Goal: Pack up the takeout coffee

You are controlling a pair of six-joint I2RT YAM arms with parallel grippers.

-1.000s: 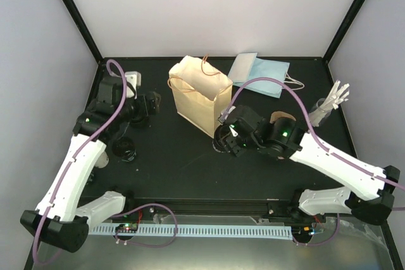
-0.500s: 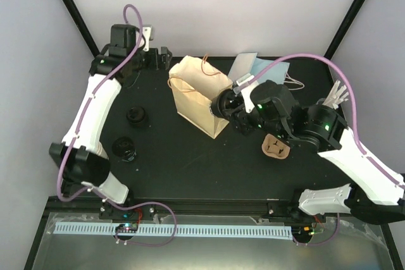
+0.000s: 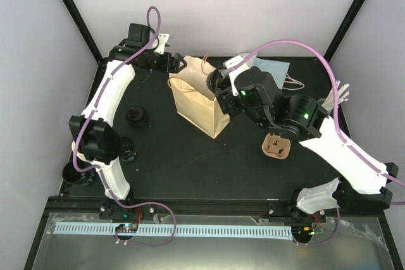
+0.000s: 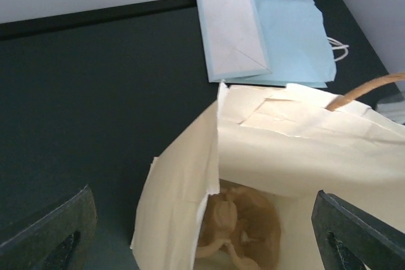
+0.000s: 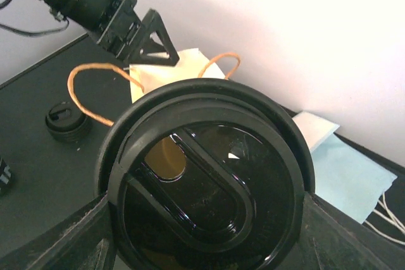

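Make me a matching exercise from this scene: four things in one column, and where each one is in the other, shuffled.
Things:
1. takeout coffee
2. pulp cup carrier
3. blue paper bags
4. loose black lid

Places:
A. flat at the back edge of the table
B. left of the tan bag
C. in the right gripper
D. right of the tan bag

Pairs: 1-C, 2-D, 3-A, 4-B

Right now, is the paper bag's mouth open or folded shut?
Open. The left wrist view looks down past the paper bag's spread walls to its bottom.
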